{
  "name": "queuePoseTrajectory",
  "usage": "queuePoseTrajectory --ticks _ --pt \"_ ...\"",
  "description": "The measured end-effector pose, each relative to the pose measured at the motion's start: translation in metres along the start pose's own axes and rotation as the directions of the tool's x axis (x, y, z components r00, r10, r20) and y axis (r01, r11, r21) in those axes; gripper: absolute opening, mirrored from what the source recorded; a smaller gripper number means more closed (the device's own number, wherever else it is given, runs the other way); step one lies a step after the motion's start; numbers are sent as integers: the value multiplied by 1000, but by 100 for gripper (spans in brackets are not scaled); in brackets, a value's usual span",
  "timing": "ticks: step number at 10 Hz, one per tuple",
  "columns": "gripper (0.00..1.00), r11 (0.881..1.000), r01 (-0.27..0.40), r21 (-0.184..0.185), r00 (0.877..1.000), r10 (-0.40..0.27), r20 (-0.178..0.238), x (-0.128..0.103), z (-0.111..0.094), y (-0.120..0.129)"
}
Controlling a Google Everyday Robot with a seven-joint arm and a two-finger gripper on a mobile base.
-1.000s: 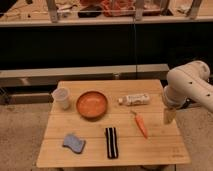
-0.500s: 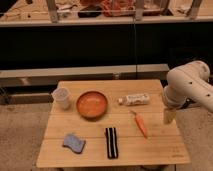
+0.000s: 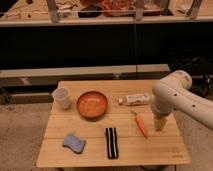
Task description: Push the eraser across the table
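On the table point(image 3: 161, 150) the eraser point(image 3: 112, 142) lies near the front edge, with the sponge point(image 3: 74, 142) to its left and the carrot point(image 3: 141, 125) to its right, farther back. Behind them, from left to right, are the cup point(image 3: 61, 97), the bowl point(image 3: 92, 104) and the tube point(image 3: 135, 99). The gripper point(image 3: 159, 123) hangs just right of the carrot.

The white arm point(image 3: 176, 97) reaches in from the right, elbow bent, wrist turned down. Its claw point(image 3: 159, 123) points straight down, high over the right side of the counter point(image 3: 90, 155).

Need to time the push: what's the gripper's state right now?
Gripper: cannot be told whether open or closed. It is at the table's right side, just right of the carrot, well apart from the eraser.
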State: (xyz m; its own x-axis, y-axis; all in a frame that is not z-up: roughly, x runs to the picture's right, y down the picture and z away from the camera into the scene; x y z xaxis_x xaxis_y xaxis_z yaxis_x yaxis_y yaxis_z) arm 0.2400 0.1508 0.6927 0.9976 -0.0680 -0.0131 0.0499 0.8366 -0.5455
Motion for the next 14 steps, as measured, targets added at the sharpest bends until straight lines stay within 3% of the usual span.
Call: queuePoseTrajectory --ticks 7,14 --pt "80 992 130 2 992 -130 5 -51 47 20" --pt "80 984 177 -7 984 -177 11 -59 57 37"
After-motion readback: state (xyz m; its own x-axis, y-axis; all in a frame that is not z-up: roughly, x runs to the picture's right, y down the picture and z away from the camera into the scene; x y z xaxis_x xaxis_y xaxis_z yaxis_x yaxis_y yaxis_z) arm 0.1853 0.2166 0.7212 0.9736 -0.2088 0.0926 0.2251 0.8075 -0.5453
